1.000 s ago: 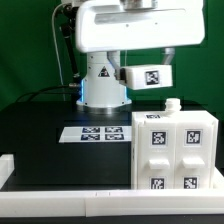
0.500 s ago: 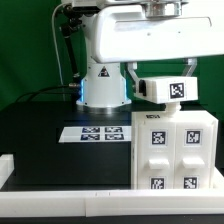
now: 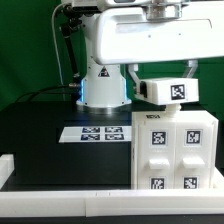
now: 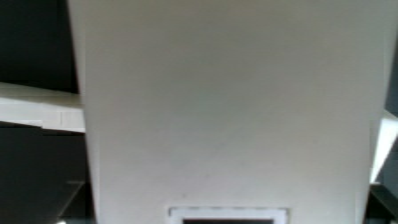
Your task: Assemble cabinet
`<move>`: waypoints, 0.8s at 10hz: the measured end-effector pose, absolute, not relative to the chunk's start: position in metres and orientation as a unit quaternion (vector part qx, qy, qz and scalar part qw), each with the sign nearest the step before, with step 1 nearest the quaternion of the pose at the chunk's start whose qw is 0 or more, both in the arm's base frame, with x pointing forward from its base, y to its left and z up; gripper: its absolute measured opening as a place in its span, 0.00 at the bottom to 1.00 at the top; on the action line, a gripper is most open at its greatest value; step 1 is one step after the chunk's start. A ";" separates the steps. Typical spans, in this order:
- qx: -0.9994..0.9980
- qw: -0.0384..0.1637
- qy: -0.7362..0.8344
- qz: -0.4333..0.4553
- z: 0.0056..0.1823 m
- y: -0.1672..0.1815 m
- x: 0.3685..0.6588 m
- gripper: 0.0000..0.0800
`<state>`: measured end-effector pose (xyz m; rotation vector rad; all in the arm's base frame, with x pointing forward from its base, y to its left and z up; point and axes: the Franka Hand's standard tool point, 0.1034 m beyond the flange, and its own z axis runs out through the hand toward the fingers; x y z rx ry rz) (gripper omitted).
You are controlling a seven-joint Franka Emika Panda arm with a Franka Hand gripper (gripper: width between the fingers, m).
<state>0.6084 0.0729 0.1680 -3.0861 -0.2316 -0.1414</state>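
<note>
We find the gripper (image 3: 162,79) clenched on a tagged cabinet panel (image 3: 158,92), at 12 o'clock just above the cabinet (image 3: 175,150) on the table (image 3: 40,130).

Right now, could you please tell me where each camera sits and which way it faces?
Exterior view: off the arm, facing the robot's base across the black table; shows the arm, a tagged panel above the cabinet body, the marker board.
Wrist view: on the wrist, looking close onto a white panel; jaws partly seen at the bottom corners.
Shared: probably that panel.
</note>
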 end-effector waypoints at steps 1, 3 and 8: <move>-0.996 0.022 -0.073 -0.046 0.167 0.078 0.610 0.70; -0.996 0.023 -0.073 -0.043 0.161 0.083 0.608 0.70; -0.994 0.018 -0.076 -0.072 0.152 0.078 0.616 0.70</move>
